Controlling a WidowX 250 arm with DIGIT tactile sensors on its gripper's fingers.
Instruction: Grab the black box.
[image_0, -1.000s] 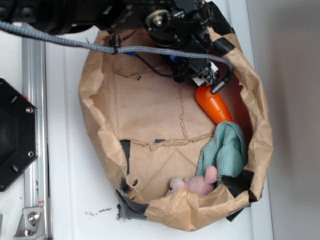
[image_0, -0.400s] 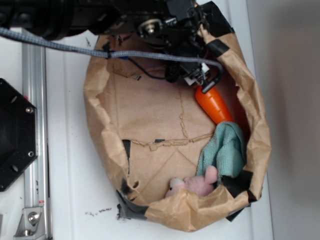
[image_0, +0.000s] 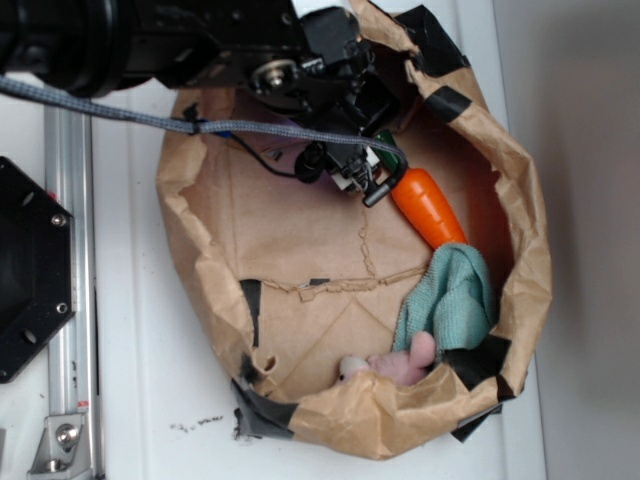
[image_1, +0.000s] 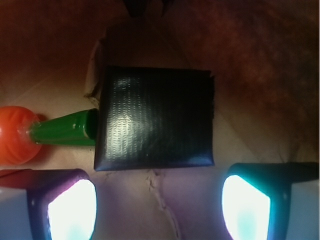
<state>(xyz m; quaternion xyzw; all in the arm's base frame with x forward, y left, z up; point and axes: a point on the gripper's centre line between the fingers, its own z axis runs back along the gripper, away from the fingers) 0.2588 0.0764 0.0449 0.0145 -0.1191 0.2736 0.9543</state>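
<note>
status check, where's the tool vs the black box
Tool open, fingers either side, box not yet between them. Black box flat on the bag floor, just ahead of the tips. Carrot's green top touches the box's left edge.

A brown paper bag (image_0: 300, 250) with black tape patches (image_0: 449, 100) on its rim lies open on a white table (image_0: 140, 400). Inside the bag, a toy carrot (image_0: 428, 207) lies near the right wall, just above a teal cloth (image_0: 452, 300), and a pink plush toy (image_0: 400, 365) lies below the cloth at the bottom rim. To the left of the bag stand a metal rail (image_0: 68, 250) and a black plate with screws (image_0: 25, 270).
</note>
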